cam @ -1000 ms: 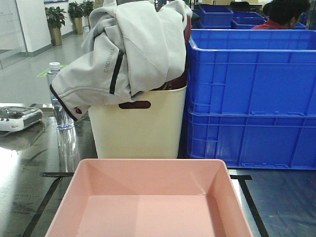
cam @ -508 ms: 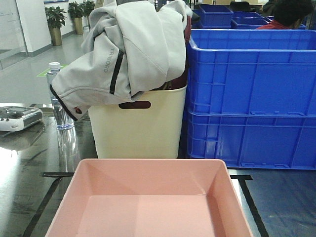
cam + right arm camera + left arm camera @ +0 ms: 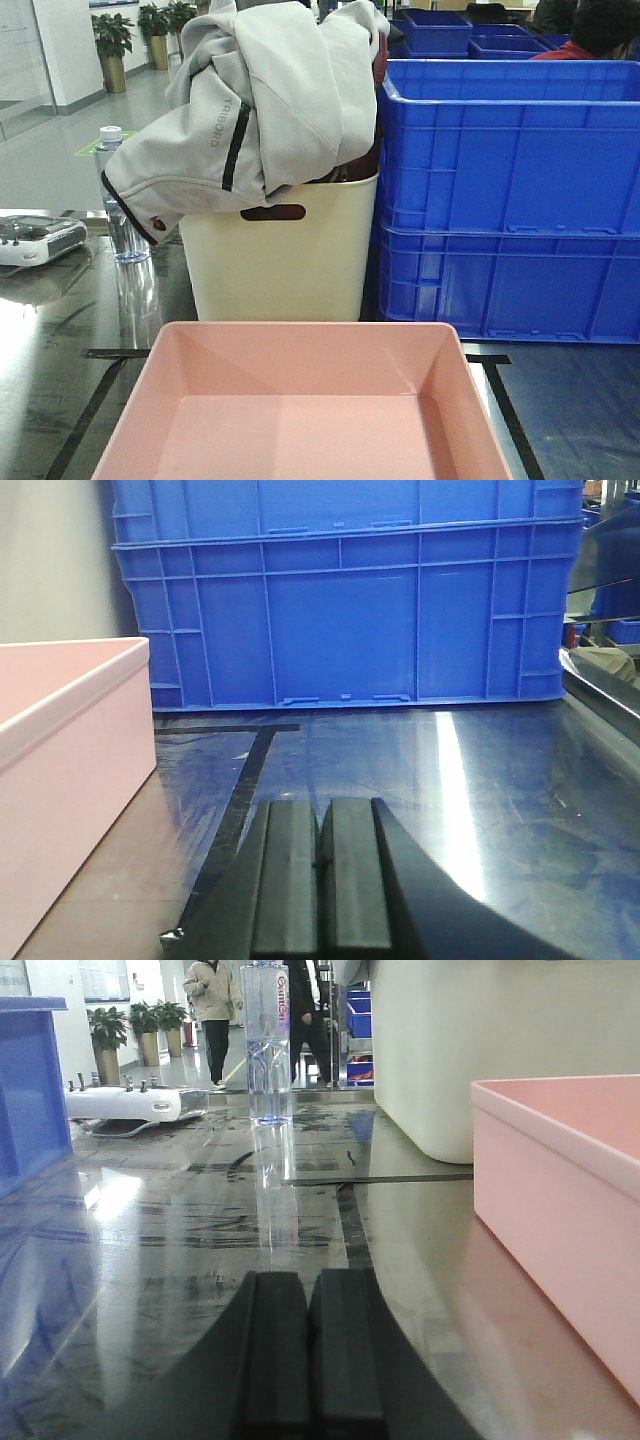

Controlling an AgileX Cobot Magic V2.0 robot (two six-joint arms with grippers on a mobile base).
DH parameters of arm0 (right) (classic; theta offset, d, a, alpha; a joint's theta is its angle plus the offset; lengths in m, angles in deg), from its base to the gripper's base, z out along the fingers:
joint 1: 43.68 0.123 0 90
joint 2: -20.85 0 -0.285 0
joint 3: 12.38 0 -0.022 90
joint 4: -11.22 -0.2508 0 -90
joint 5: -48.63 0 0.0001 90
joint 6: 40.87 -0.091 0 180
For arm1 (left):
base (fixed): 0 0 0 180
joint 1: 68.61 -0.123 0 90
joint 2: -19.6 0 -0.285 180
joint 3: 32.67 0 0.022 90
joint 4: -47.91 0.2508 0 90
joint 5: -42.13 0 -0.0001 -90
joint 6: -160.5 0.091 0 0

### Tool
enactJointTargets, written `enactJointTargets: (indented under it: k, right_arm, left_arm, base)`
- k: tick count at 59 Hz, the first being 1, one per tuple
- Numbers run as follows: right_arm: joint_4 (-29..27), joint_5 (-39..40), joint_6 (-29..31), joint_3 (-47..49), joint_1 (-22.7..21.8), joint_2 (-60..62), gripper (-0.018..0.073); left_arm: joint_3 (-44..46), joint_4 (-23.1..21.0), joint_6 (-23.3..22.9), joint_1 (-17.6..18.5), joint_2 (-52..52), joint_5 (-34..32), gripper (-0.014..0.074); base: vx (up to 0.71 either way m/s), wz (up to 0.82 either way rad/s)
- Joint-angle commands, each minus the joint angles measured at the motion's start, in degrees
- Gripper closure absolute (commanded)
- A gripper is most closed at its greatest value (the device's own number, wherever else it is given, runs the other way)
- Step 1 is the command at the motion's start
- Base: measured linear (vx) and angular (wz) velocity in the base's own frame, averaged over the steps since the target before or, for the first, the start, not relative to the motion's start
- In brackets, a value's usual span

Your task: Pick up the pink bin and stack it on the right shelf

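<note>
The pink bin (image 3: 305, 415) lies empty on a shiny steel top (image 3: 60, 340) marked with black tape lines, at the near middle of the front view. My left gripper (image 3: 310, 1285) hovers low over that top, left of the bin's pink wall (image 3: 560, 1200), jaws pressed together with nothing between them. My right gripper (image 3: 322, 815) is low on the bin's other side, its pink wall (image 3: 70, 740) at the left of that view, jaws also together and empty. Neither gripper shows in the front view. Whether this steel top is the right shelf I cannot tell.
A cream bin (image 3: 285, 255) draped with a grey jacket (image 3: 265, 100) stands behind the pink bin. Stacked blue crates (image 3: 510, 200) fill the right rear. A water bottle (image 3: 115, 195) and a white controller (image 3: 35, 240) sit at the left. People move in the background.
The bin and my left gripper stay put; my right gripper has moved sideways and turned. The person at the top right has shifted further right.
</note>
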Motion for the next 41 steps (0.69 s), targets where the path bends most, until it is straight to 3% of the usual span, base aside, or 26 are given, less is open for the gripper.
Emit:
enactJointTargets:
  k: [1,10,16,24,31,41]
  right_arm:
    - [-0.97,6.91,2.35,0.37,0.22,0.72,0.0568]
    - [-12.36,8.30,14.15,-2.08,1.49,0.77,0.0568]
    - [-14.10,6.92,19.10,-2.08,1.13,0.77,0.0568]
    - [-14.10,6.24,16.89,-2.08,0.92,0.77,0.0568]
    - [-14.10,6.35,16.29,-2.08,-2.62,0.77,0.0568]
    - [-10.51,6.42,16.28,-2.08,-2.83,0.77,0.0568]
  left_arm:
    - [-0.78,-0.14,-0.31,-0.07,-1.16,-4.85,0.0602]
    - [-0.78,-0.14,-0.31,-0.07,-1.16,-4.85,0.0602]
    - [-0.78,-0.14,-0.31,-0.07,-1.16,-4.85,0.0602]
    - [-0.78,-0.14,-0.31,-0.07,-1.16,-4.85,0.0602]
    - [-0.78,-0.14,-0.31,-0.07,-1.16,-4.85,0.0602]
    - [-0.78,-0.14,-0.31,-0.07,-1.16,-4.85,0.0602]
  base:
    - [0.00,0.00]
    - [0.00,0.00]
    - [0.00,0.00]
    - [0.00,0.00]
    - [0.00,0.00]
    - [0.00,0.00]
